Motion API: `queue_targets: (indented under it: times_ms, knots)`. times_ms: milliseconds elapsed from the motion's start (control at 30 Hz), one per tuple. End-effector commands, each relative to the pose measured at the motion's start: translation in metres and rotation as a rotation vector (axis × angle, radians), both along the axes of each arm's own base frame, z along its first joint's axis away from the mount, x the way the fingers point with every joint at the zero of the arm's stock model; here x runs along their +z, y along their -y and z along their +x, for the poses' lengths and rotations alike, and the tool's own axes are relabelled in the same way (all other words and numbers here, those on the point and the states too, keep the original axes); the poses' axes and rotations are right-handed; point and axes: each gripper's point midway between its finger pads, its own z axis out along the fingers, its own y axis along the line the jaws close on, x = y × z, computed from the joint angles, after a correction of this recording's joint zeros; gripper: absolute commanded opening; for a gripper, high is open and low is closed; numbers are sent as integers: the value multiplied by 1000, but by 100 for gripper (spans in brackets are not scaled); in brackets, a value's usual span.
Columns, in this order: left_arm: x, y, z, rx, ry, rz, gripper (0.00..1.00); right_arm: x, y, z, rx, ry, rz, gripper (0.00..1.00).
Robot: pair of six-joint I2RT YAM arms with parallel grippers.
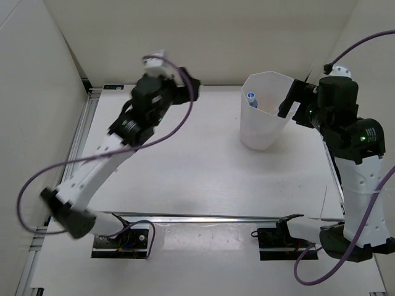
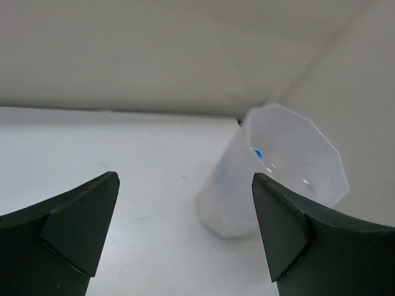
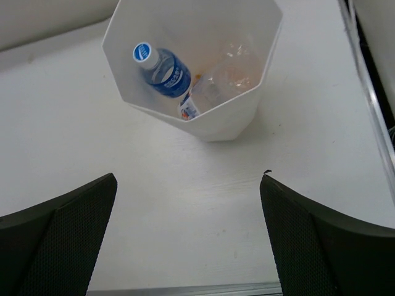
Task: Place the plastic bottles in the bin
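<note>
The left gripper [image 2: 184, 185] hung with its matte black fingers spread wide and empty above the smooth white table [image 1: 185, 166]. To its right the translucent white bin [image 1: 262, 132], faceted and tapering, stood upright holding a blue-labelled clear bottle [image 3: 163, 71], a clear unlabelled bottle [image 3: 231, 74] and a partly hidden bottle with a white-red-blue label [image 3: 188, 110]. The right gripper [image 3: 187, 185], its mesh-textured fingers likewise spread on nothing, hovered just beside the bin.
</note>
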Motion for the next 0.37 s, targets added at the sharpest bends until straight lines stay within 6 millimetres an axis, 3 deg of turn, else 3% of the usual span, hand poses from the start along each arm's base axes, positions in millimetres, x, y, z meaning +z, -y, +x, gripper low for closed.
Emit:
queue_targets:
  times_ms: [0, 33, 67, 100, 200, 233, 300, 333]
  knots:
    - [-22, -95, -27, 310, 35, 138, 100, -8, -21, 0, 121, -19, 31, 100]
    - [-30, -113, -35, 370, 30, 157, 100, -4, -27, 1, 156, 6, 43, 100]
    - [-25, -140, -53, 433, 51, 156, 100, -6, -28, 3, 157, 6, 43, 100]
    - [-53, -167, -60, 550, 16, 207, 100, -1, -30, 1, 169, 25, 54, 100]
    - [-67, -228, -90, 774, 15, 278, 100, -10, -33, 10, 184, 6, 52, 100]
    - [-86, -238, -95, 812, -6, 340, 100, -14, -35, 15, 184, -21, 47, 100]
    - [-98, -266, -108, 925, -25, 395, 100, -19, -31, 17, 166, -40, 39, 100]
    - [-116, -285, -117, 1025, -56, 452, 100, -22, -32, 20, 159, -50, 51, 100]
